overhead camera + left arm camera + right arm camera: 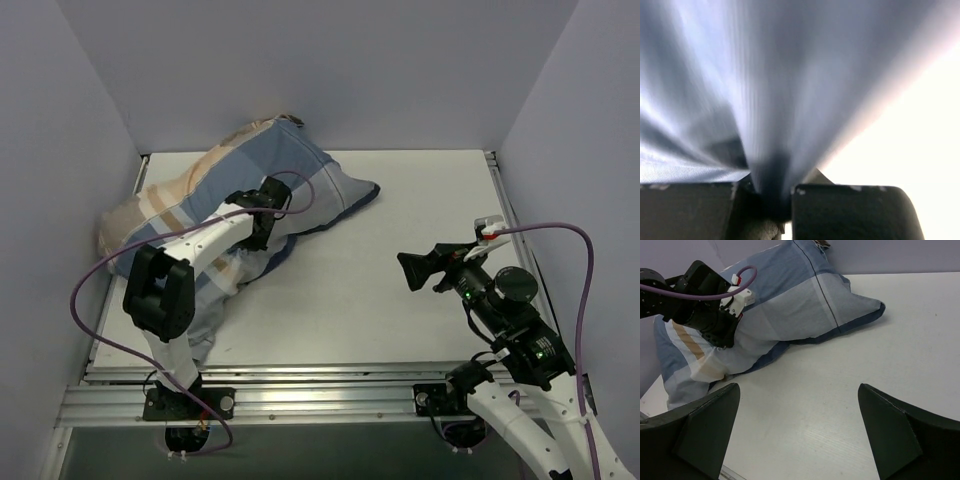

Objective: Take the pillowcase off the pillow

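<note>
The pillowcase, blue with pale blocks and tan stripes, lies on the back left of the table, still plump; it also shows in the right wrist view. The white pillow is hidden inside it. My left gripper is shut on a fold of the pillowcase at its near edge; in the left wrist view the blue-grey cloth fans out from between the jaws. My right gripper is open and empty above the bare table to the right of the pillowcase; it also shows in the right wrist view.
Lavender walls close in the table at the left, back and right. The pillowcase's left end presses against the left wall. An aluminium rail runs along the near edge. A purple cable loops over the right arm.
</note>
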`<control>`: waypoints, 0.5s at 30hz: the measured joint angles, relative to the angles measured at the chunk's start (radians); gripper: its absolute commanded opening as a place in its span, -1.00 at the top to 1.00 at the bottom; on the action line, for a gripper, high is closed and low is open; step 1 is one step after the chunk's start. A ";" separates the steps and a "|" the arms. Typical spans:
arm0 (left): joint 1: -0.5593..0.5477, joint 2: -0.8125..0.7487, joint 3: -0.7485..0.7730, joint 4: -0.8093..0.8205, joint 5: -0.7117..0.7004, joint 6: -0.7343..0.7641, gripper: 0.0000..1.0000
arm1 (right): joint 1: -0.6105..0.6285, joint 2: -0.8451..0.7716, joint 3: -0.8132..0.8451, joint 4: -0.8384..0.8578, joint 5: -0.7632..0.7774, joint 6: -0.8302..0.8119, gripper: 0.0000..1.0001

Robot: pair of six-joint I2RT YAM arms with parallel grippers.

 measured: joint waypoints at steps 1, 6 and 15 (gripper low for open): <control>-0.038 0.004 0.032 -0.024 0.023 -0.028 0.95 | 0.000 0.000 0.000 -0.002 0.003 0.000 -1.00; -0.270 0.060 0.232 -0.085 0.191 -0.192 0.68 | 0.000 0.000 0.000 -0.020 0.023 0.005 -1.00; -0.440 0.081 0.487 -0.094 0.404 -0.360 -0.68 | 0.000 0.019 0.000 -0.041 0.090 0.057 -1.00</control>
